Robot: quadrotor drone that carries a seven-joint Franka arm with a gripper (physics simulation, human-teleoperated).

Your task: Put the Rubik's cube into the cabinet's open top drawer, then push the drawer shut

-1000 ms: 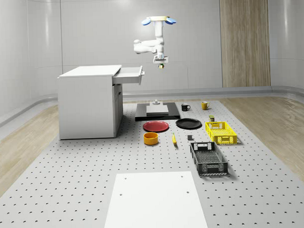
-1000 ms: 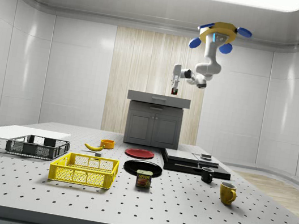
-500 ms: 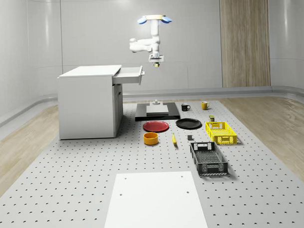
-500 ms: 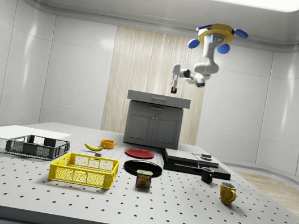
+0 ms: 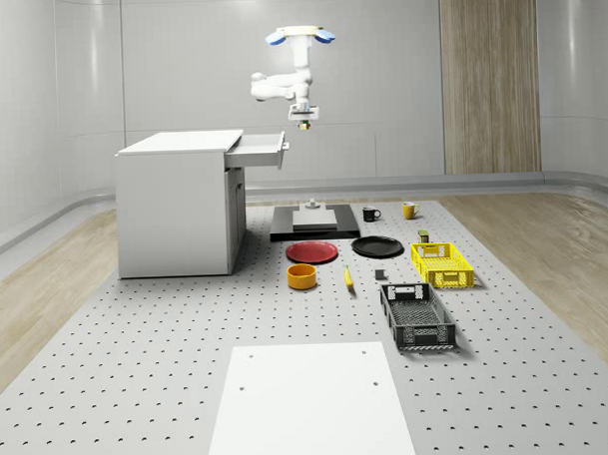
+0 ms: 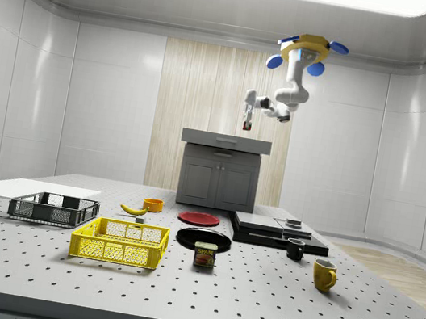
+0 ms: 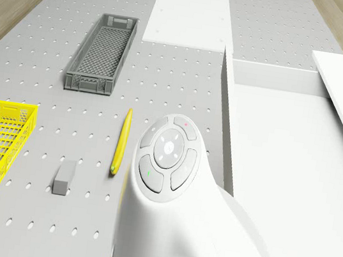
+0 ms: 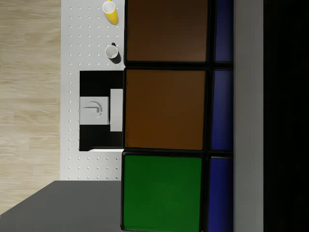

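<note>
White walls and a wood-panelled strip frame a perforated floor carrying a white cabinet (image 5: 178,204) whose top drawer (image 5: 259,149) is pulled out toward the whole-scene view's right. Hovering high, the drone (image 5: 296,35) sits just past the drawer's outer end, its arm (image 5: 277,87) bent so the jaws (image 5: 302,121) hang above and slightly beyond the drawer front. They are pinching the Rubik's cube (image 8: 166,116), whose brown, green and blue tiles loom before the wrist camera. Carried this high, the cube should clear the drawer wall; it probably needs to come further over the drawer before being let go.
</note>
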